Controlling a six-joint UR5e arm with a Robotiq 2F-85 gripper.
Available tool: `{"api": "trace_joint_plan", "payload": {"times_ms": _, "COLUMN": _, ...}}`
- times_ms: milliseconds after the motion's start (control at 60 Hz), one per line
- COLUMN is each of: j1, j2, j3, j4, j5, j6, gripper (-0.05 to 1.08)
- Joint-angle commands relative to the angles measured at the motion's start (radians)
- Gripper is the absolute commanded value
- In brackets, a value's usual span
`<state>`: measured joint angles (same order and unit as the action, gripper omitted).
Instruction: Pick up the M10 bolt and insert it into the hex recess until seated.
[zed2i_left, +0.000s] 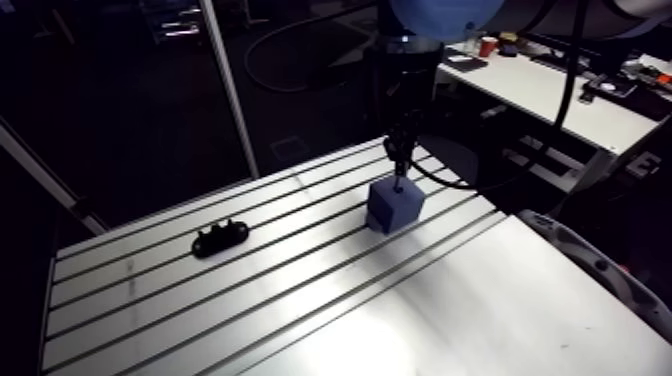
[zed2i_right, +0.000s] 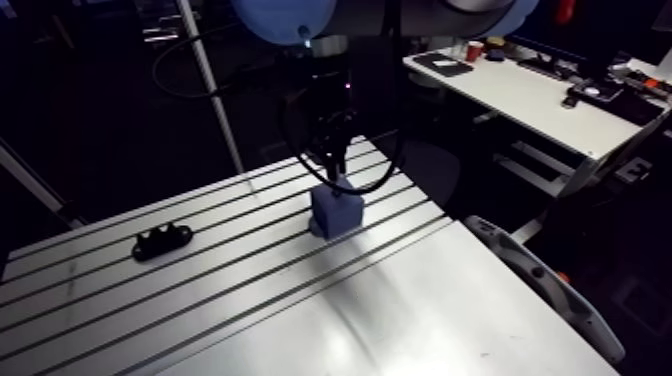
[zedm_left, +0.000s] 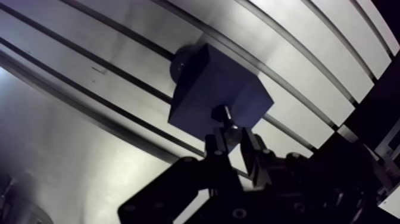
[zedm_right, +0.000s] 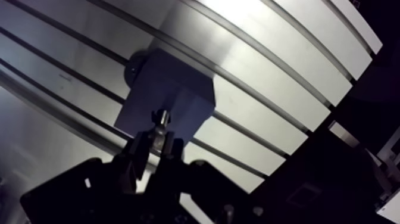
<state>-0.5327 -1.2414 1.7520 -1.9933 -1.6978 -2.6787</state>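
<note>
A blue-grey block (zed2i_left: 394, 204) stands on the slotted aluminium table (zed2i_left: 300, 290), towards its far side. My gripper (zedm_left: 233, 138) hangs right over the block, shut on the M10 bolt (zedm_left: 224, 117). The bolt's shaft pokes out past the fingertips and its end meets the block's top face (zedm_right: 172, 95). In the wrist view the fingers (zedm_right: 138, 156) pinch the bolt (zedm_right: 161, 122) from both sides. The hex recess itself is hidden under the bolt. In the arm view the gripper (zed2i_right: 333, 172) comes straight down onto the block (zed2i_right: 336, 211).
A small black holder with bumps (zed2i_left: 220, 238) lies on the table to the left of the block, about a slot farther back. The table's right edge borders a grey curved part (zed2i_left: 600, 268). A diagonal pole (zed2i_left: 230, 90) stands behind the table.
</note>
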Motion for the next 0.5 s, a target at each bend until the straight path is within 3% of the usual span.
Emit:
{"api": "trace_joint_plan", "payload": {"times_ms": 17, "j1": 0.000, "j2": -0.002, "j3": 0.001, "j4": 0.000, "j5": 0.000, "j6": -0.001, "gripper": 0.91}}
{"api": "trace_joint_plan", "payload": {"times_ms": 500, "j1": 0.000, "j2": -0.005, "j3": 0.017, "j4": -0.002, "j5": -0.004, "j6": -0.002, "gripper": 0.91}}
